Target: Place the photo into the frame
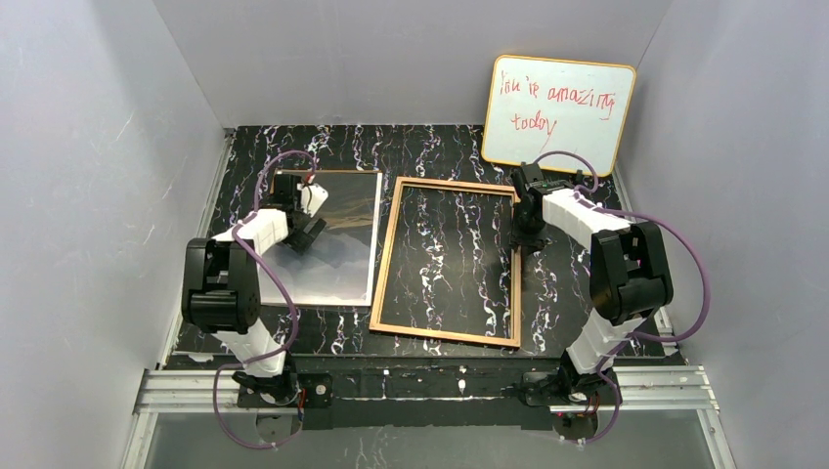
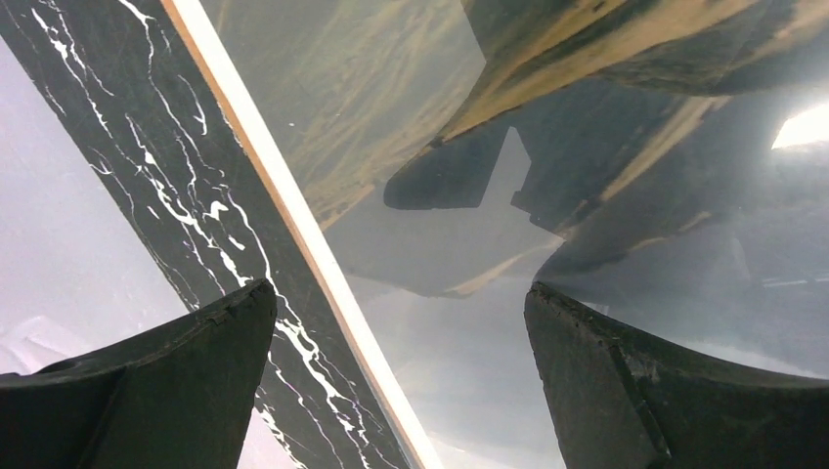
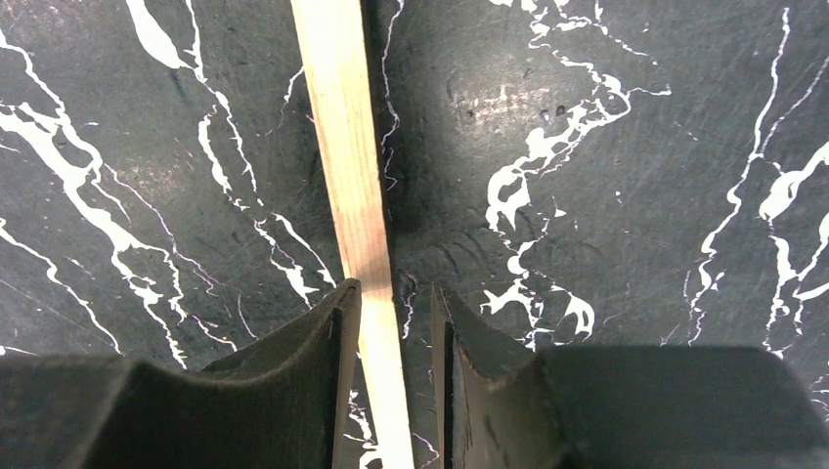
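A black table (image 1: 440, 147) with white marble-like veins is carrying everything. The photo (image 1: 342, 264) is lying flat and face up on the table's left side, just beside the frame (image 1: 445, 335). It is a large glossy rectangle, brown landscape at the far end and pale grey toward the near end. Its surface is shining enough to be mirroring the arm above it, and a thin pale strip is running along its left edge in the left wrist view.

The frame is lying in the middle of the table, tan side up. It is a large rectangle of thin, smooth wooden rails with the grain showing. The table's marbling is showing through the opening.

A whiteboard (image 1: 557, 137) with an orange rim, rounded corners and red handwriting is leaning against the back wall.

The left gripper (image 1: 311, 230) is hovering over the far part of the photo with its jaws spread wide, its dark matte fingers (image 2: 166, 381) holding nothing.

The right gripper (image 1: 528, 242) is sitting at the frame's right rail, jaws partly closed astride it. One finger (image 3: 293, 381) is looking pressed against the wood, while a narrow dark strip is separating the other from it, so I cannot tell whether the rail is being squeezed.
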{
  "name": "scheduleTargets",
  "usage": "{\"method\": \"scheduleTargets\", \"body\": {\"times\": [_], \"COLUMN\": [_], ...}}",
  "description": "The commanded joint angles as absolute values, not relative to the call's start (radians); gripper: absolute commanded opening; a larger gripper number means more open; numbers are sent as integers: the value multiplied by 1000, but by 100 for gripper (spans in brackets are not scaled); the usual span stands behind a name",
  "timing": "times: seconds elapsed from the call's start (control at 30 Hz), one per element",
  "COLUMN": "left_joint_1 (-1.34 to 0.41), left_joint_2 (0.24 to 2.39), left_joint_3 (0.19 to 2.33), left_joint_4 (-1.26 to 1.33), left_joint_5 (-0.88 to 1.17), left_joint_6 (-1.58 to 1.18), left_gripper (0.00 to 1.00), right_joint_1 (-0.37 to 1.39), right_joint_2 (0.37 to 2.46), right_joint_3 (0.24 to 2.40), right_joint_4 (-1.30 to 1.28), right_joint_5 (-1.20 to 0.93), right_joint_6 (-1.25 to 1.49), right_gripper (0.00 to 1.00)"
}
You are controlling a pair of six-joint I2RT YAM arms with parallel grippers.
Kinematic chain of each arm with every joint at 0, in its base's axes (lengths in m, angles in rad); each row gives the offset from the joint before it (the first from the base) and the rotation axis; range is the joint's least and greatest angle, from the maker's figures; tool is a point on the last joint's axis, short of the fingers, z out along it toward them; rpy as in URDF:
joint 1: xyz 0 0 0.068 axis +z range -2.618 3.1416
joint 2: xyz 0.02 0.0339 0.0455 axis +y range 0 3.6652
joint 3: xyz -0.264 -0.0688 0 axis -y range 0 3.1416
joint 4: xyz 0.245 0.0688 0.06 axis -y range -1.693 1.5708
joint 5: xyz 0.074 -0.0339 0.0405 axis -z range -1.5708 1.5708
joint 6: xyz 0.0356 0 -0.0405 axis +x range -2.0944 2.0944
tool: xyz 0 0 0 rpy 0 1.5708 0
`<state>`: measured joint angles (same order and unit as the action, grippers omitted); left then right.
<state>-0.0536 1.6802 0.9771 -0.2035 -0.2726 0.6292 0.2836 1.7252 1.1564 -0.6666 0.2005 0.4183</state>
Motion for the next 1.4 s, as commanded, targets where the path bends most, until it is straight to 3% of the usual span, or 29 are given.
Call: {"method": "scheduleTargets", "body": {"times": [0.0,0.13,0.3,0.5,0.7,0.93,1.37], "left_joint_1": [15,56,133,293,356,356,355], "left_joint_2": [1769,1747,1693,1804,1846,1842,1881], "left_joint_3": [939,988,1165,1408,1403,1332,1304], "left_joint_4": [-297,-347,-471,-578,-554,-492,-460], "left_joint_5": [-271,-226,-114,-50,-42,-54,-28], "left_joint_6": [653,651,616,574,574,581,554], "left_gripper": [98,98,98,98,98,98,98], "right_joint_1": [282,296,446,694,821,869,871], "right_joint_2": [1734,1713,1656,1939,2260,2363,2340], "right_joint_3": [1218,1284,1403,1734,2100,2123,1992], "right_joint_4": [-697,-704,-563,-525,-566,-539,-585], "right_joint_5": [263,272,186,104,34,36,132], "right_joint_6": [404,444,539,598,698,795,816], "right_gripper": [41,41,50,56,59,67,68]}}
